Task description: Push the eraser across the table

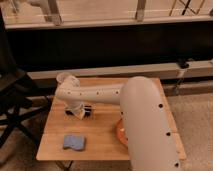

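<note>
A soft blue-grey rectangular pad (74, 142) lies near the white arm's gripper (78, 111), on its camera side, on the light wooden table (52, 150). The gripper is down at the tabletop; wide or narrow, I cannot tell. The push looks barely begun, with most of the table remaining.

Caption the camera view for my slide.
White robot arm's gripper low over the light wooden table; a blue rectangular pad lies near its front edge.
</note>
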Controlling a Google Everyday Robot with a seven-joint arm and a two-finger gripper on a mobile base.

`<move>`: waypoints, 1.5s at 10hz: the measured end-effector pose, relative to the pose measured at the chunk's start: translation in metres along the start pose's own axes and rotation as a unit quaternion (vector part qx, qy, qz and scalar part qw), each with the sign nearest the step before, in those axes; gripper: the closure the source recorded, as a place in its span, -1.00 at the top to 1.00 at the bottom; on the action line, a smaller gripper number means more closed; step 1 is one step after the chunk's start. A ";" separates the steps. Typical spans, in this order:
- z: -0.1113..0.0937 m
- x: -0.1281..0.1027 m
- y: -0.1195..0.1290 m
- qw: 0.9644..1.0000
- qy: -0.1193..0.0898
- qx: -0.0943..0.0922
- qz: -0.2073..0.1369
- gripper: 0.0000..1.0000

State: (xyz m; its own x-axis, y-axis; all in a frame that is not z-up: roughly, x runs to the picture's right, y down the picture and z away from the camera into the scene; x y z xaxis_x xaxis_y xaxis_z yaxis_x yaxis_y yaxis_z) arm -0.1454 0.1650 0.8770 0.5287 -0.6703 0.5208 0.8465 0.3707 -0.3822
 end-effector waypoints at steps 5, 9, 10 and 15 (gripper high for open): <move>-0.001 0.004 -0.001 1.000 0.002 0.003 -0.007 -1.00; -0.001 0.013 0.000 1.000 0.002 0.005 -0.007 -1.00; -0.002 0.016 0.001 1.000 0.002 0.006 -0.007 -1.00; -0.004 0.017 -0.009 1.000 0.004 0.007 -0.018 -1.00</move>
State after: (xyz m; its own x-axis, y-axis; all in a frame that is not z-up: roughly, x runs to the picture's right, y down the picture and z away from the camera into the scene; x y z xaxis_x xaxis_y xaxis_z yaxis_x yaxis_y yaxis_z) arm -0.1440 0.1477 0.8859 0.4975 -0.6879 0.5284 0.8657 0.3549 -0.3530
